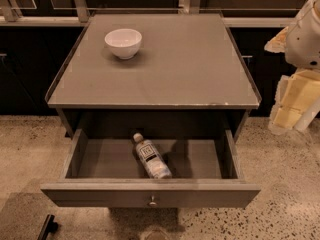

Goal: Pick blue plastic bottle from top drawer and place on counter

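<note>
The blue plastic bottle (151, 157) lies on its side in the open top drawer (100, 160), near the middle, white cap toward the back left. The drawer is pulled out, and its front panel has a small round knob (153, 201). The counter (175, 69) is the flat grey-brown cabinet top above it. My gripper (289, 113) hangs at the right edge of the view, beside the cabinet's right side well above counter height, well apart from the bottle and holding nothing I can see.
A white bowl (123, 42) stands at the counter's back left. Dark cabinets and a metal rail run behind the cabinet. Speckled floor (280, 184) surrounds it. A dark object (47, 227) sits at the bottom left.
</note>
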Controlling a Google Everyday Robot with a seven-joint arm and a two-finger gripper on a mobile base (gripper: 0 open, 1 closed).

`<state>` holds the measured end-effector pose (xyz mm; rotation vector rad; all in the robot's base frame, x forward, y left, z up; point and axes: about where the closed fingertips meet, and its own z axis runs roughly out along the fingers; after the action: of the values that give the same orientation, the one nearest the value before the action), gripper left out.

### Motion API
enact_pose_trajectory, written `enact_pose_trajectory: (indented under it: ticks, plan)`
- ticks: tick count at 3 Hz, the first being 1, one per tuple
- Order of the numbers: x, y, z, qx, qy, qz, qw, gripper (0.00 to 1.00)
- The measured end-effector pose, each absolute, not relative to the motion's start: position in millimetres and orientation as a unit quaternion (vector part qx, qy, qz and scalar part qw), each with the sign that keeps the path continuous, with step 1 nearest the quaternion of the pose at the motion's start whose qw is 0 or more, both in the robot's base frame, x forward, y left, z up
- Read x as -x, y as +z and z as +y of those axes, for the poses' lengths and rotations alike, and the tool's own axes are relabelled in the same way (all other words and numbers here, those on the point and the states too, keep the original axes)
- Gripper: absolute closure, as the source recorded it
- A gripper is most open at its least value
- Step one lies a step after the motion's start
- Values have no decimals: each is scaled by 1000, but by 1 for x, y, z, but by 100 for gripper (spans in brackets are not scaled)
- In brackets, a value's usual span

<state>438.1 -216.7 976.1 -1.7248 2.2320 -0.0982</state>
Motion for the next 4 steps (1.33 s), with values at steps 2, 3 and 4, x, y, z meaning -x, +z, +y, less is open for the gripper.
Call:
enact_pose_trajectory:
  ticks: [2,3,4]
  plan:
    - [-435,970,-216,599,-29,780,179,0]
    - [-421,934,-202,564,21,797,216,0]
    - [-414,855,-174,503,116,824,235,0]
